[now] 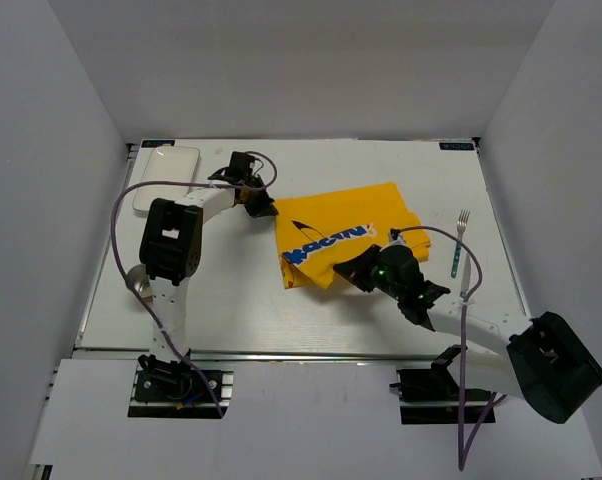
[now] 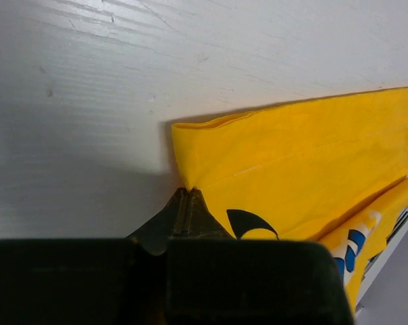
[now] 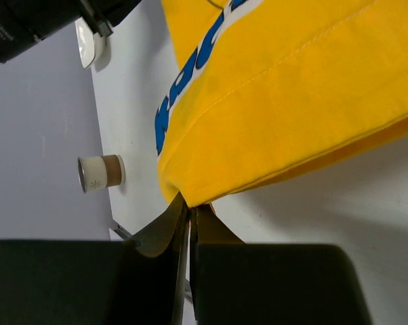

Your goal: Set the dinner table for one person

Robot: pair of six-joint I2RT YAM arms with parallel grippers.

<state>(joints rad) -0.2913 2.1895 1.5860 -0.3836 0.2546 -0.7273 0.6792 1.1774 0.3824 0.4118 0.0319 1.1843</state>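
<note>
Dinner table (image 1: 221, 310), one yellow mat (image 1: 346, 225), one plate (image 1: 166, 178), one fork (image 1: 458, 245), one cup (image 1: 138, 282), left claw (image 2: 188, 196), right claw (image 3: 190, 206), both pinching mat

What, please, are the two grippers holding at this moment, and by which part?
Both hold the yellow cloth mat. The left gripper pinches its left corner, and the right gripper pinches a folded corner at its near edge.

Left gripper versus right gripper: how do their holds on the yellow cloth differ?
The left gripper pinches the yellow cloth at its far left corner; the right gripper pinches its near edge. Near the left gripper's pinch is a black mark; near the right gripper's, blue lettering. Both are shut on it.
</note>
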